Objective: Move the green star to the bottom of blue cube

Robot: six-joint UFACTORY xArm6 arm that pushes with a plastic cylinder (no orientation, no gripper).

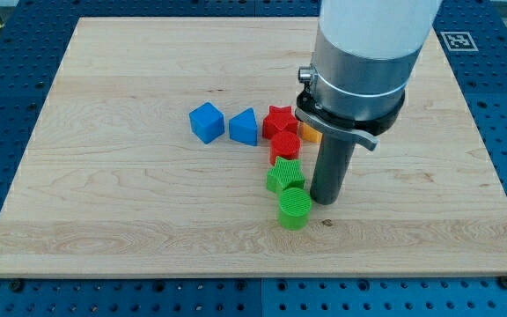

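The green star (283, 175) lies near the board's middle, just below a red block (285, 146). The blue cube (206, 122) sits up and to the view's left of it, well apart. My tip (325, 201) rests on the board just to the right of the green star and the green cylinder (294, 209), close to both. The green cylinder touches the star's lower right side.
A blue triangular block (244, 127) stands right of the blue cube. A red star (278, 120) sits beside it, above the red block. An orange block (309, 133) is partly hidden behind the arm. The wooden board (104, 202) lies on a blue perforated table.
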